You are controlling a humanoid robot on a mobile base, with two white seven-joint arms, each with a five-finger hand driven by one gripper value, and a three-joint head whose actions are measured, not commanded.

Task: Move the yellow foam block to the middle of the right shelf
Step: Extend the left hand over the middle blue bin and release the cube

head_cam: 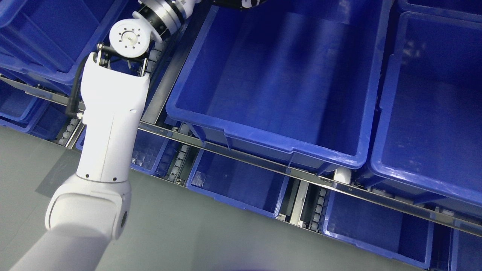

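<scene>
No yellow foam block shows in the head view. My left arm (pixel 109 124) comes in from the lower left and reaches up across the shelf front. Its wrist (pixel 165 13) is at the top edge. Only a dark sliver of the left hand (pixel 241 3) shows, over the far rim of the large blue bin (pixel 263 135) in the middle. The rest of the hand is cut off by the top edge. The inside of that bin is bare. My right arm is out of view.
More blue bins stand to the right (pixel 433 120) and upper left (pixel 45 34). A lower row of blue bins (pixel 237 184) sits under a metal shelf rail (pixel 301 173) with rollers. Grey floor (pixel 188 241) lies below.
</scene>
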